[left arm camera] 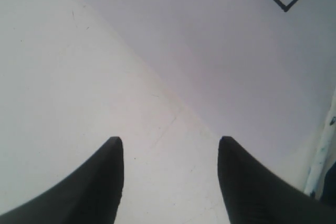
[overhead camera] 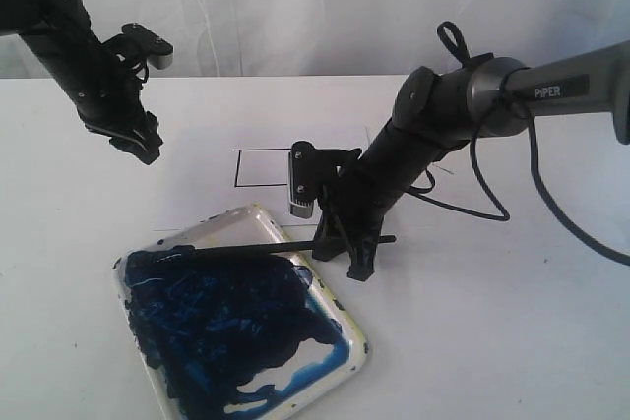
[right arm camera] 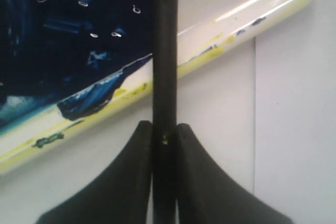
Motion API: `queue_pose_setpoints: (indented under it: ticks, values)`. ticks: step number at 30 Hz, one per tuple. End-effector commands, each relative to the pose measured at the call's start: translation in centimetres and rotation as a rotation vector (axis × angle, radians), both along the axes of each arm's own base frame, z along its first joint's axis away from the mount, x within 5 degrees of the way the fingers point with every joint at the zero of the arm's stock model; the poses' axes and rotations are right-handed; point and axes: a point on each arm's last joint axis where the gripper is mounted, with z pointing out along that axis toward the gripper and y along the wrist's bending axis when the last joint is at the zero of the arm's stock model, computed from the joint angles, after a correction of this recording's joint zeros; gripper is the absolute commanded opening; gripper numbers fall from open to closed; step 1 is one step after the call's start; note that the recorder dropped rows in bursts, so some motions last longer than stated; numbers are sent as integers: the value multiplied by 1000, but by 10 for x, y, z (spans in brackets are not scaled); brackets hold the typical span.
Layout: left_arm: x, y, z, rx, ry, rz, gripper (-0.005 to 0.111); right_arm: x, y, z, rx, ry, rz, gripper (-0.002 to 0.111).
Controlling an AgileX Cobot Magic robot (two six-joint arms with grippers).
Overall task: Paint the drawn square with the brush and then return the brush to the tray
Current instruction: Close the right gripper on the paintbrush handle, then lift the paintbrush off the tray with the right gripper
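Observation:
The black brush (overhead camera: 246,250) lies nearly level across the far edge of the white tray (overhead camera: 356,346), its tip over the dark blue paint at the left. My right gripper (overhead camera: 340,240) is shut on the brush handle (right arm camera: 164,66) just outside the tray rim (right arm camera: 220,51). The drawn square (overhead camera: 264,166) sits behind the tray on the white sheet, its inside plain white, partly hidden by the right arm. One corner of the square (left arm camera: 285,8) shows in the left wrist view. My left gripper (left arm camera: 170,142) hangs open above the bare table at the left (overhead camera: 143,145), holding nothing.
A wrist camera block (overhead camera: 302,184) on the right arm stands just above the tray's far edge. A black cable (overhead camera: 512,194) loops from the right arm down to the table on the right. White curtain closes off the back.

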Motion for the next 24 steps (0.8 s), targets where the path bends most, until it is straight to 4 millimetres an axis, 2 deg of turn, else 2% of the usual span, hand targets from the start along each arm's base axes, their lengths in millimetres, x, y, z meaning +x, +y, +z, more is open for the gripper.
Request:
queue_pose_setpoints:
  ticks: [1, 12, 24]
  values:
    - [-2, -3, 3, -9, 11, 0, 58, 1, -1, -2, -15, -9, 15, 1]
    - [-2, -3, 3, -9, 11, 0, 58, -2, -8, 8, -85, -26, 62, 0]
    - [-2, -3, 3, -9, 11, 0, 58, -14, -16, 56, -117, -38, 57, 0]
